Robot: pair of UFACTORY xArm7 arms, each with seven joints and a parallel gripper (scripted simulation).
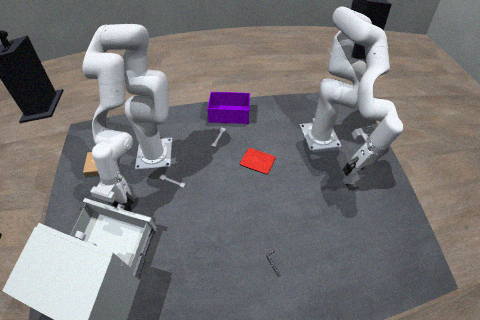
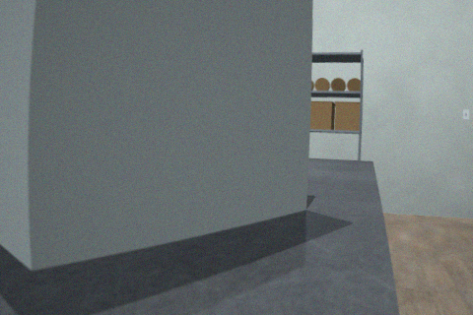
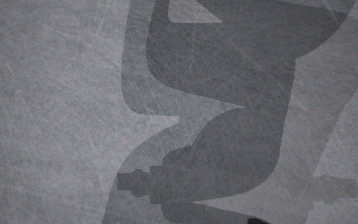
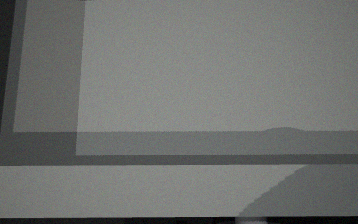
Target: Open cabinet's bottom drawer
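The white cabinet [image 1: 59, 270] [image 2: 171, 123] stands upright at the lower left in the top view. One drawer [image 1: 119, 213] [image 4: 125, 191] stands far out of it, its floor in view; its level is not plain from above. A small white round thing [image 1: 80, 234] is near the cabinet end of the drawer. My right gripper [image 1: 126, 204] is at the outer side of the drawer front, its fingers parted and holding nothing. The drawer's handle is mostly hidden there. My left gripper [image 1: 349, 172] is open and empty, far from the cabinet.
A purple box [image 1: 228, 116], a red plate-like piece [image 1: 258, 161], two pale bar-shaped pieces [image 1: 218, 137] [image 1: 172, 181] and a black hex key [image 1: 273, 264] lie on the mat. An orange block [image 1: 90, 165] is beside the right arm.
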